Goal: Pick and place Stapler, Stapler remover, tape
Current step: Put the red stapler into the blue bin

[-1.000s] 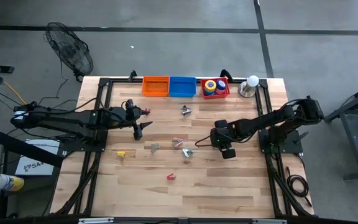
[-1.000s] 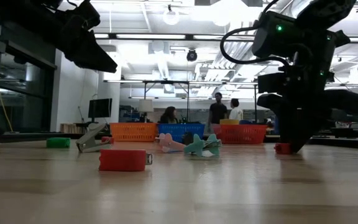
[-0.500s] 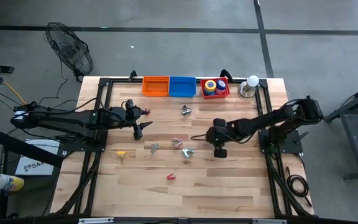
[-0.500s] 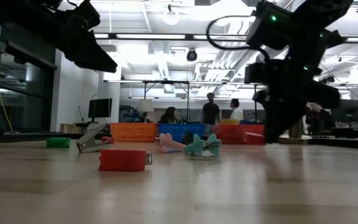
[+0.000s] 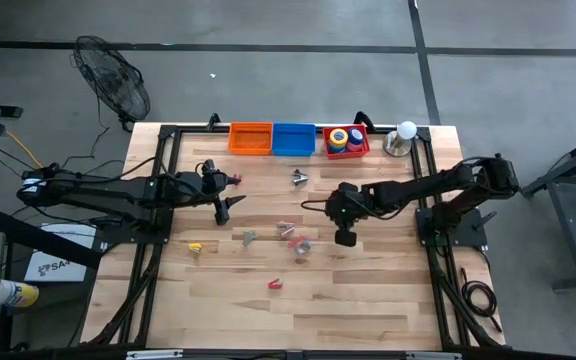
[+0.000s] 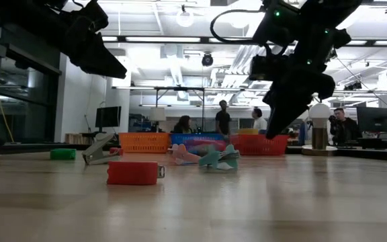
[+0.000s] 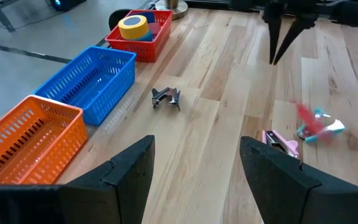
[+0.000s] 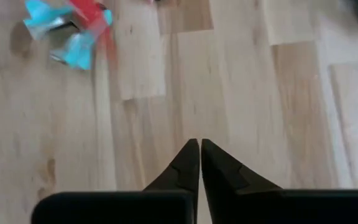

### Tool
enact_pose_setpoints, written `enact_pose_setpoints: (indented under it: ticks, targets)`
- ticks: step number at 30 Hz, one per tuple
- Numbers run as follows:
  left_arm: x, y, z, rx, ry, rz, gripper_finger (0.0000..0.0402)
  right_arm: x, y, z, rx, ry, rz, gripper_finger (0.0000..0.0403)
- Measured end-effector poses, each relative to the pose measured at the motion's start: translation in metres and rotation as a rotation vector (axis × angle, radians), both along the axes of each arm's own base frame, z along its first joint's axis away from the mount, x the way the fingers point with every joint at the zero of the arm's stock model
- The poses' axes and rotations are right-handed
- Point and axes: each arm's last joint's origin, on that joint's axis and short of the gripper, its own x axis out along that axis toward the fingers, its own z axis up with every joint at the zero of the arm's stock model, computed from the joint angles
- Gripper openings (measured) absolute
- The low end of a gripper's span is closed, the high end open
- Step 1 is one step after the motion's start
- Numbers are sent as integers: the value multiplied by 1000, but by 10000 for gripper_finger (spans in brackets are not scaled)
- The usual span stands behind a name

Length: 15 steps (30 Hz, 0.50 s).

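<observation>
Note R gripper (image 5: 344, 238) clenched on nothing, hanging over table centre, just beside teal stapler remover (image 5: 303, 245). Note L gripper (image 5: 221, 207) released, idle nr left edge. Find tape (image 5: 345, 139) in red basket (image 5: 365, 150) at far edge. Expect a miss if lowered w/ tips closed: prob. shoves remover into pink item (image 5: 286, 229), scattering the cluster.

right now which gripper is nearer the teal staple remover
Right. The right gripper, shut and empty, hangs just beside the teal staple remover; the left gripper is open, much farther across the table.
</observation>
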Motion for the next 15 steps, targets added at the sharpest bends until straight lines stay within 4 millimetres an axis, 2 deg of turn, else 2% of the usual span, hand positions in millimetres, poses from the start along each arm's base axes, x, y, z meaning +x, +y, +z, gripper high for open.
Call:
enact_pose_setpoints:
  ticks: [15]
  targets:
    - [-1, 0, -2, -1, 19, -1, 232, -1, 0, 0, 17, 8, 5, 7]
